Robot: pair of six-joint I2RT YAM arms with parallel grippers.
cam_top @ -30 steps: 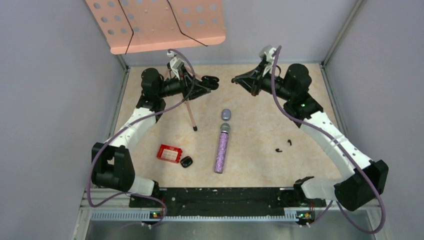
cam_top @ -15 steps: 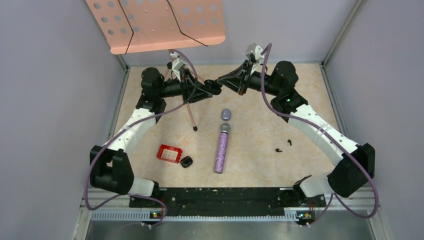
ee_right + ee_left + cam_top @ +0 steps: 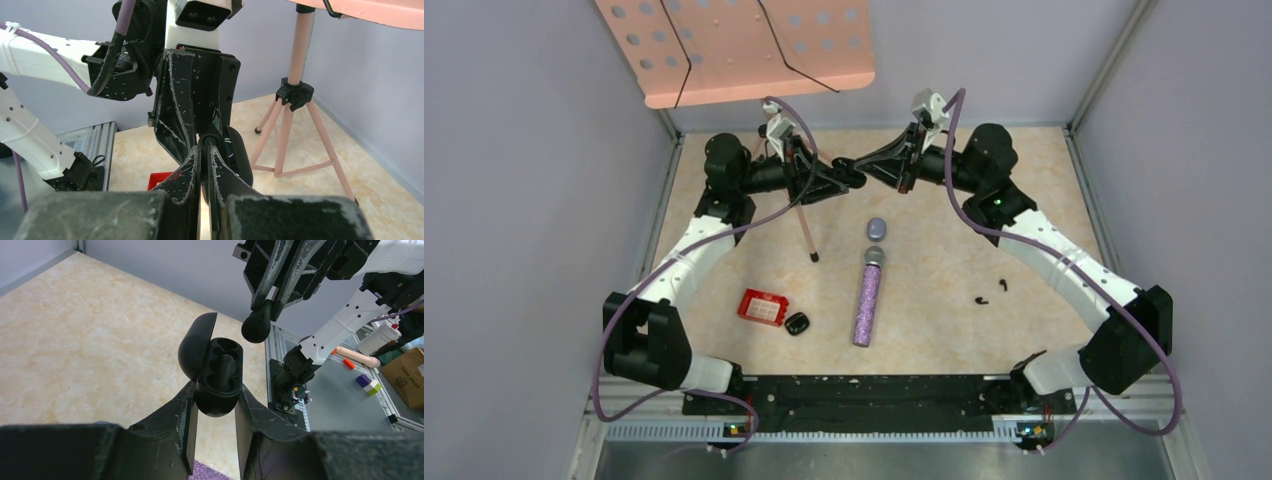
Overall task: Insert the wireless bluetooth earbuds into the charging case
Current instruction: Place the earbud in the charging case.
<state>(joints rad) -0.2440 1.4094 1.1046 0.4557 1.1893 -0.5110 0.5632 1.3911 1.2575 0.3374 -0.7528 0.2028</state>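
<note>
My left gripper [image 3: 844, 176] is shut on an open black charging case [image 3: 218, 390], lid hinged up to the left; one black earbud [image 3: 226, 371] sits in a well. My right gripper [image 3: 871, 165] is shut on a glossy black earbud [image 3: 256, 326] and holds it just above and right of the case's open top, not touching. In the right wrist view its fingers [image 3: 192, 165] pinch the bud with the case lid [image 3: 237, 156] right behind. Two more black earbuds [image 3: 1006, 285] [image 3: 980, 298] lie on the table at the right. The purple earbuds are not visible.
A pale purple closed case [image 3: 876, 228] and a purple glitter microphone [image 3: 867, 296] lie mid-table. A red box [image 3: 762, 307] and a small black case [image 3: 797, 324] lie front left. A pink music stand [image 3: 734, 45] with tripod legs [image 3: 807, 232] stands behind the left gripper.
My right gripper has moved left with the earbud until it nearly meets the case in my left gripper. The left arm has barely moved.
</note>
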